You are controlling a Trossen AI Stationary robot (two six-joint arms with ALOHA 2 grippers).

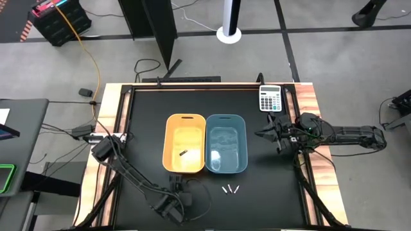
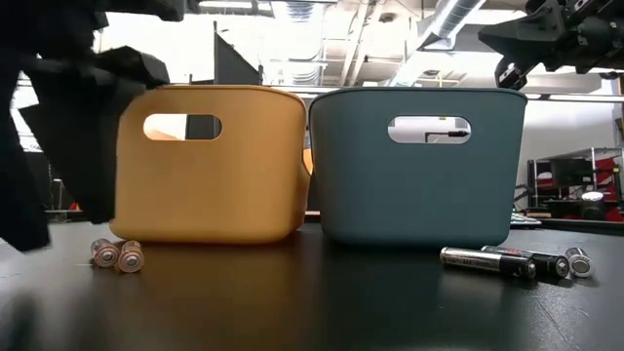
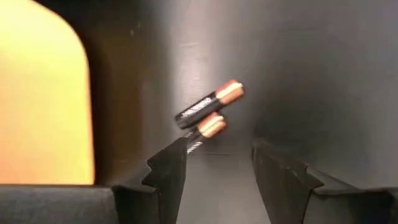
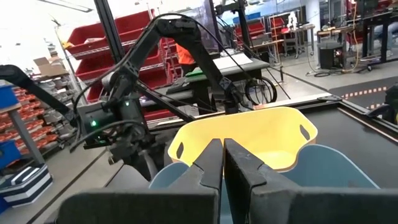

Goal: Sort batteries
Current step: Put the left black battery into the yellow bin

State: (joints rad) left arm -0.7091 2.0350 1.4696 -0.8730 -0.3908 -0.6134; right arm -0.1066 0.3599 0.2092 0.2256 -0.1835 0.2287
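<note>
Left hand (image 3: 214,165) is low over the desk (image 1: 148,109) at the near edge, just in front of the yellow bin (image 1: 185,144). Fingers stand wide apart, nothing between them. Two dark batteries (image 3: 208,111) with copper ends lie side by side, touching, just ahead of the fingertips and a bit off toward one finger (image 3: 171,168).

Step in hand, as I judge it: pick one of this pair. To do it well: shift the hand sideways so one cell sits centred in the gap, not both. Turn the wrist so the fingers close across the cell's width, not along its length. Come down until the tips nearly touch the desk, then close slowly; cells are round and smooth and will likely roll or squirt out if pinched off-centre. The neighbour is touching, so expect it to get nudged.

Right hand (image 4: 222,163) hovers beside the blue bin (image 1: 227,144), near the calculator (image 1: 270,98), fingers pressed together and empty.

Other batteries: one dark cell lies inside the yellow bin (image 1: 183,153). A pale silvery group (image 1: 230,189) lies on the desk in front of the blue bin, close together; low view shows them as slim cylinders, some darker. Blue bin looks empty from above.
</note>
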